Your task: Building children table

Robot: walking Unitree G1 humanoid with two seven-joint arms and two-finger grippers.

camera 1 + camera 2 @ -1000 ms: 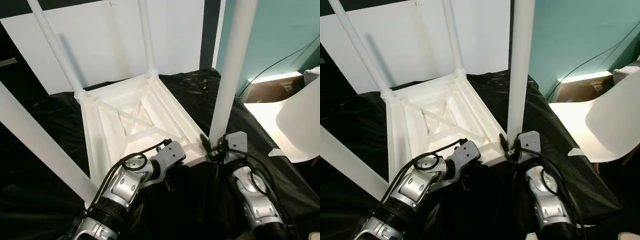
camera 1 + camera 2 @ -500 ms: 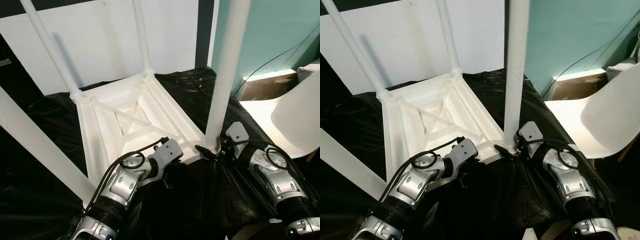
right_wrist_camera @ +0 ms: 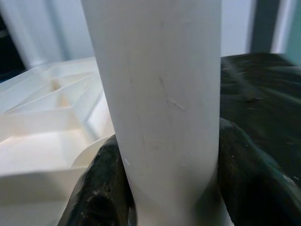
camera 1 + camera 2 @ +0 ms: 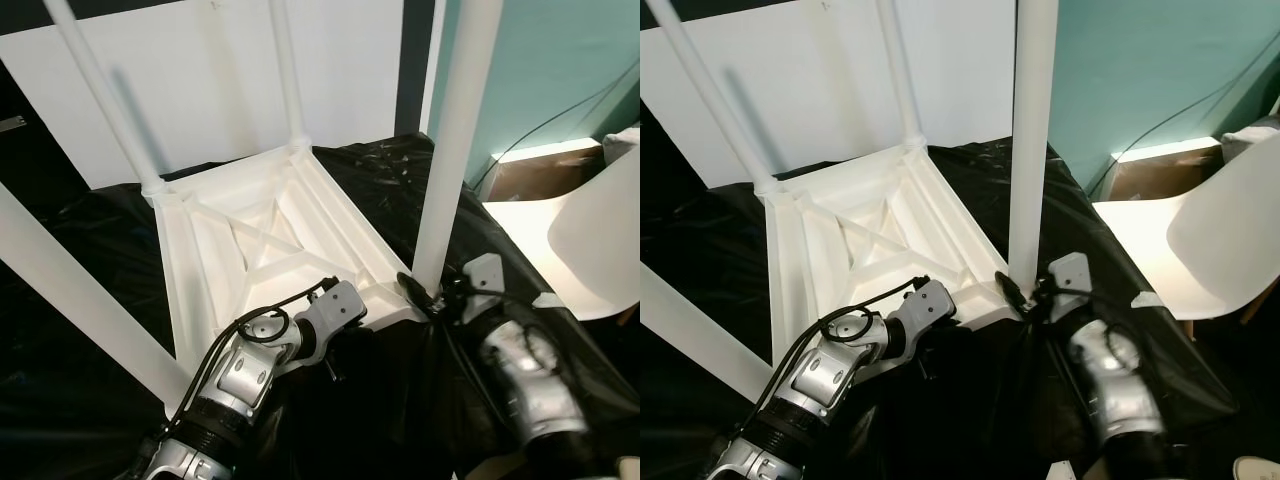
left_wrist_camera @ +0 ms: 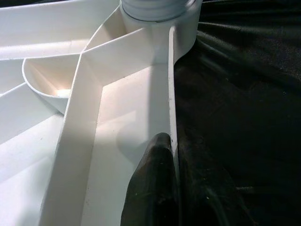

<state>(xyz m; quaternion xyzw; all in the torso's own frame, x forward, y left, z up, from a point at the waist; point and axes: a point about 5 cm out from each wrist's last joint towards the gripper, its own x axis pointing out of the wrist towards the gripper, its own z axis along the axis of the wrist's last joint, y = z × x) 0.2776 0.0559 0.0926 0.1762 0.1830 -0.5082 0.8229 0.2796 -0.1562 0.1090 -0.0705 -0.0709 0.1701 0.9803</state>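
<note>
While the left gripper (image 5: pixel 164 188) stays clamped on the upturned table's (image 4: pixel 270 235) near rim, the right gripper (image 3: pixel 164 188), fingers closed around the near-right leg (image 4: pixel 450 150) base, has swung its wrist back, probably screwing it home.

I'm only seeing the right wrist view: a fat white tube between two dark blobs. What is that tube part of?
Observer: It is one white leg of an upturned white plastic children's table, screwed into the near corner by the right gripper.
Operator: Are those dark blobs holding it?
Observer: Yes, they are the right gripper's black fingers, closed around the leg's base.
Operator: What is the other arm doing?
Observer: The left gripper pinches the table's near rim, one finger inside and one outside.
Operator: How many legs are fitted?
Observer: Four stand up from the table, which lies on a black plastic sheet.
</note>
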